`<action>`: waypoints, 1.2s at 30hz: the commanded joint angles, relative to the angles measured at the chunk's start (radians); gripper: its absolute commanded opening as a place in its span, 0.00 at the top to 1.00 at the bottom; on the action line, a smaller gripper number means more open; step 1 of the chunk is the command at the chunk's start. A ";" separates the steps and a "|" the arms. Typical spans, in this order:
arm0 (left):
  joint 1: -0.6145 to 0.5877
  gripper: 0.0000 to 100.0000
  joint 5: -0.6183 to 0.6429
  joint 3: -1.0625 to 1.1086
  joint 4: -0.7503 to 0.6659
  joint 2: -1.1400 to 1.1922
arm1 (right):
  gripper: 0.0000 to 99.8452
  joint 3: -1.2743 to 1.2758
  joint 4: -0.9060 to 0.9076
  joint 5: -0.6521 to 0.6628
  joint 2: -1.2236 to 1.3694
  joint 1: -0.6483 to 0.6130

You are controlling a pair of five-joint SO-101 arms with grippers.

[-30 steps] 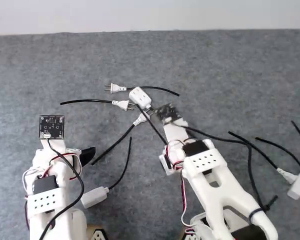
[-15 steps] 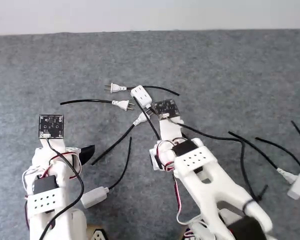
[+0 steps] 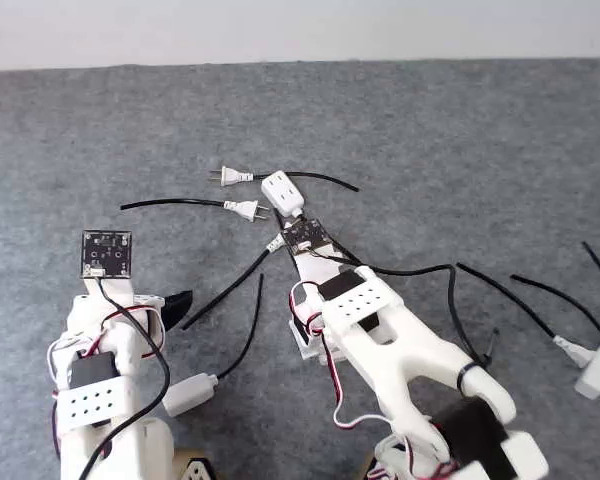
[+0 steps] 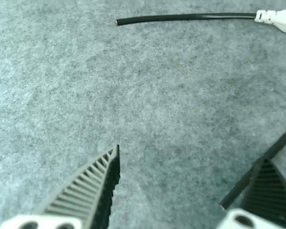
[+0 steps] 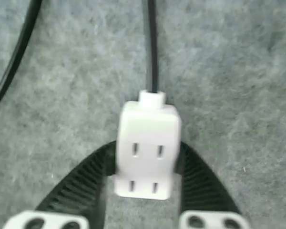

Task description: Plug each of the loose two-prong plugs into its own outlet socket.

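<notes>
— Near the middle of the worktop (image 3: 500, 130) lies the outlet socket (image 3: 283, 193) I'm handling. Its slots face my right wrist camera and its cord runs away from me. Nothing is plugged into it.

— And the plugs?

— Three loose ones are close by. The nearest plug (image 3: 248, 210) lies just beside another socket farther back, prongs bare and pointing at it. The far plug (image 3: 230, 177) sits a little beyond, and the third plug (image 3: 276, 240) is by my right arm's wrist. None is seated.

— So nothing is done?

— As I judge it, no pairing is made yet, so every one of them is left to do. All I've done is move this socket, and I'm now opening to let it go. My right tool (image 5: 148, 148) is spread with one finger on each side of the socket, close against its sides, but I wouldn't call that a grip.

— Left side?

— My left tool (image 4: 190, 155) hangs released over bare worktop, holding nothing, with a cord end (image 4: 222, 206) near one finger.

— Anything else waiting?

— A third socket (image 3: 188, 393) lies beside the left arm's base. At the right edge an edge plug (image 3: 572, 348) lies next to a white block (image 3: 595, 372) that I take for another socket. They aren't joined either.
</notes>
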 commanded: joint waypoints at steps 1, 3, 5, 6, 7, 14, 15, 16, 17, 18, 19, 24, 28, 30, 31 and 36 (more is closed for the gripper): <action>0.008 0.60 0.003 -0.012 -0.023 0.006 | 0.69 -0.043 0.047 0.017 -0.117 -0.015; 0.008 0.60 0.003 -0.010 -0.021 0.006 | 0.69 -0.043 0.051 0.021 -0.177 -0.010; 0.008 0.60 0.003 -0.010 -0.021 0.006 | 0.69 -0.043 0.059 0.025 -0.231 -0.008; 0.008 0.60 0.003 -0.005 -0.021 0.006 | 0.69 -0.043 0.065 0.028 -0.249 -0.013; 0.008 0.60 0.003 -0.004 -0.023 0.006 | 0.69 -0.046 0.073 0.044 -0.268 -0.015; 0.005 0.60 0.003 -0.002 -0.021 0.006 | 0.84 -0.233 0.147 0.623 -0.249 0.076; 0.003 0.60 0.003 -0.002 -0.021 0.006 | 0.86 -0.267 0.157 0.730 -0.232 0.093; 0.003 0.60 0.003 -0.002 -0.021 0.006 | 0.87 -0.293 0.165 0.832 -0.209 0.104; 0.003 0.60 0.003 -0.002 -0.021 0.006 | 0.87 -0.308 0.179 0.937 -0.185 0.108; 0.003 0.60 0.003 -0.002 -0.021 0.006 | 0.87 -0.316 0.193 1.054 -0.159 0.110; 0.003 0.60 0.002 -0.001 -0.021 0.006 | 0.87 -0.319 0.205 1.160 -0.133 0.108; 0.003 0.60 0.002 -0.001 -0.021 0.006 | 0.87 -0.358 0.196 1.447 -0.013 0.085; 0.002 0.60 0.002 -0.001 -0.021 0.006 | 0.81 -0.503 0.194 1.528 0.107 0.084; 0.002 0.60 0.002 -0.001 -0.021 0.006 | 0.77 -0.601 0.194 1.537 0.185 0.079; 0.002 0.60 0.002 -0.001 -0.021 0.006 | 0.75 -0.655 0.194 1.537 0.231 0.071; 0.002 0.60 0.002 -0.001 -0.021 0.006 | 0.77 -0.898 0.196 1.537 0.487 0.033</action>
